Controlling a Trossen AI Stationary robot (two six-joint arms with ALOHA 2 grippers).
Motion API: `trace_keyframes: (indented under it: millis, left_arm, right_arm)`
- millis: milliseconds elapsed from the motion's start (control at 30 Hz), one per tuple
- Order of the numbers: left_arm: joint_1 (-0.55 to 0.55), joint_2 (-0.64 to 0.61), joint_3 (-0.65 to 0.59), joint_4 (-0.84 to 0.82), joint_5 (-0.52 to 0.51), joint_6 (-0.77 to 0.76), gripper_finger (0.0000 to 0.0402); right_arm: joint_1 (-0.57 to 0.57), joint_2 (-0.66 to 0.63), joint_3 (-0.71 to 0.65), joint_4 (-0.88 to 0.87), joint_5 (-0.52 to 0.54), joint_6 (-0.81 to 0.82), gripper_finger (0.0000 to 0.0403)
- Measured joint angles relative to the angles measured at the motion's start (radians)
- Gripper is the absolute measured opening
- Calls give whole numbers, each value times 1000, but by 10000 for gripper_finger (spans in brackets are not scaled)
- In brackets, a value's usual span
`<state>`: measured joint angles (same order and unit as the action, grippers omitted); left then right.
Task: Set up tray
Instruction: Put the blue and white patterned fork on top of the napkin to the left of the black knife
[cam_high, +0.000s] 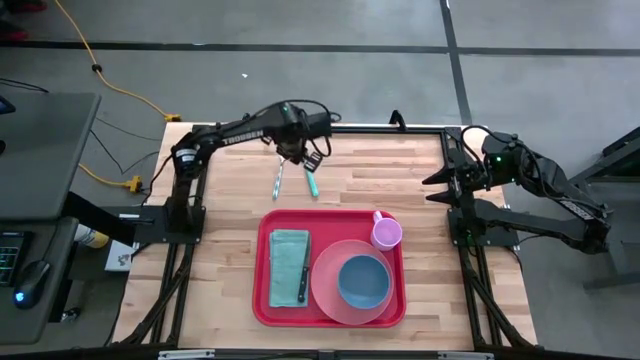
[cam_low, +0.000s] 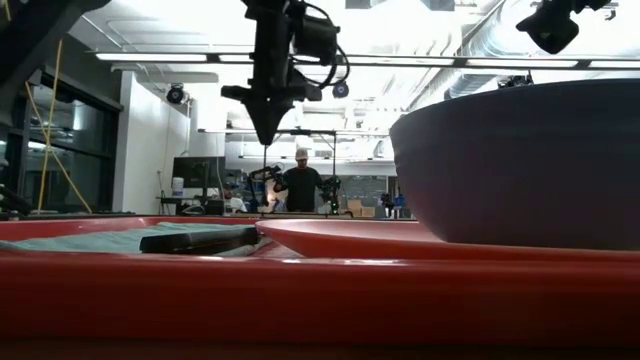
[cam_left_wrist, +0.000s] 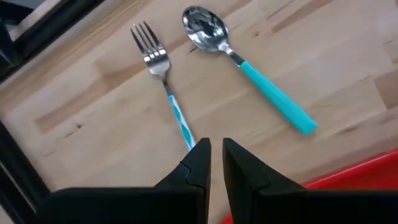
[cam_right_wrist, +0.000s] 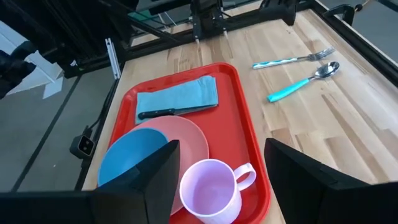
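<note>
Left gripper (cam_left_wrist: 211, 163): hovering above the bare wood at 12 o'clock from the tray, fingers nearly together, holding nothing, lined up over the striped fork handle.
Right gripper (cam_right_wrist: 221, 168): waiting at the table's 3 o'clock edge, fingers spread wide, empty.
Large red plastic rectangular tray (cam_high: 265, 300): sitting at the table's 6 o'clock side.
Folded teal cloth napkin (cam_high: 288, 253): lying at the tray's 9 o'clock side, cushioning a black-handled knife (cam_high: 303, 283).
Round pink plate (cam_high: 325, 280): carrying a blue bowl (cam_high: 363, 282).
Lilac mug (cam_high: 386, 233): standing in the tray's 1 o'clock corner.
Steel fork with blue-and-white striped handle (cam_left_wrist: 165, 84) and steel spoon with turquoise handle (cam_left_wrist: 249, 70): lying off the tray, likely next to load.
</note>
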<state>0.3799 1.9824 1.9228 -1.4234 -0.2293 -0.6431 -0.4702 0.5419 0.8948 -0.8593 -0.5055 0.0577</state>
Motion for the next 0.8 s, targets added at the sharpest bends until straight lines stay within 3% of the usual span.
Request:
trace_keyframes:
  millis: [200,367,500,667,800]
  left_arm:
    - [19,-51,-17,12,37,82,69]
    - [19,-188,-137,110,42,63,69]
    - [7,-377,-326,248,31,-8,69]
    - [-63,-613,-668,490,-9,-166,69]
    - [-120,-688,-910,708,8,-351,69]
  right_arm:
    - [0,0,0,1,0,17,213]
    - [0,0,0,1,3,14,213]
    - [0,0,0,2,3,10,213]
    - [0,0,0,2,5,-5,213]
    - [0,0,0,7,6,-14,213]
